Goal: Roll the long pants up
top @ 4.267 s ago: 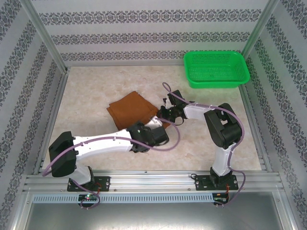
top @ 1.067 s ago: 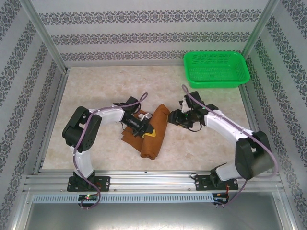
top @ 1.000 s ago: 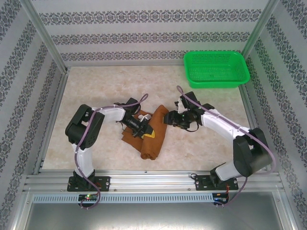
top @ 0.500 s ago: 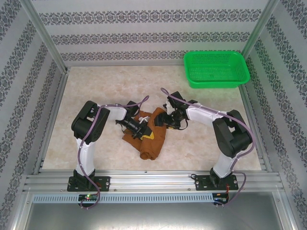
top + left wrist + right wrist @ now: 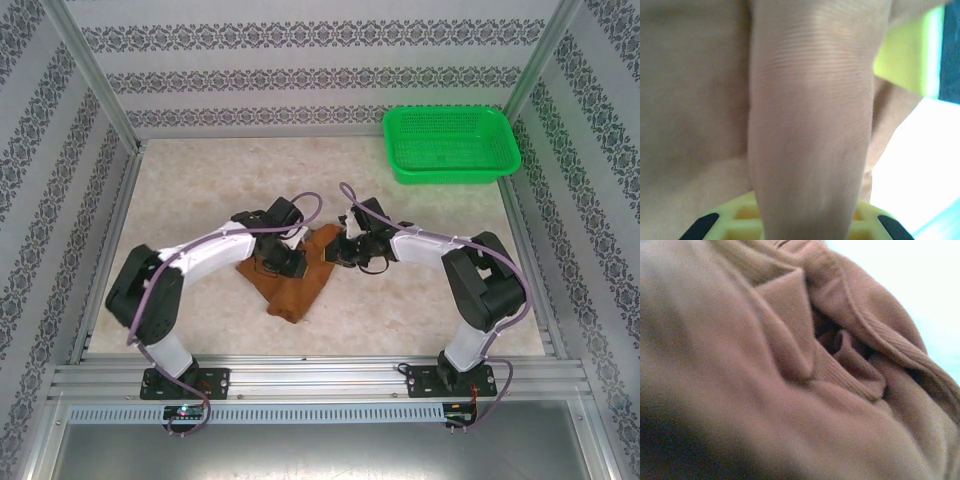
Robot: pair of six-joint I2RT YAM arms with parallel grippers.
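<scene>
The brown long pants (image 5: pixel 297 288) lie bunched in a loose, slanting bundle at the middle of the table. My left gripper (image 5: pixel 290 262) is pushed into the bundle's upper left part. In the left wrist view a thick fold of the pants (image 5: pixel 810 125) runs up from the yellow gripper body (image 5: pixel 742 217) and covers the fingers, which appear shut on it. My right gripper (image 5: pixel 340 250) presses against the bundle's upper right end. In the right wrist view, crumpled pants fabric (image 5: pixel 790 365) with a ribbed cuff (image 5: pixel 850 375) hides that gripper's fingers.
A green plastic basket (image 5: pixel 455 176) stands at the back right corner. Patterned walls and metal posts enclose the marble-look table (image 5: pixel 200 190). Bare table surface lies to the left, behind and in front of the bundle.
The once flat, folded pants are now a narrow bundle. In the last half second the left arm moved and the right gripper closed on the bundle's upper end, shifting it slightly left.
</scene>
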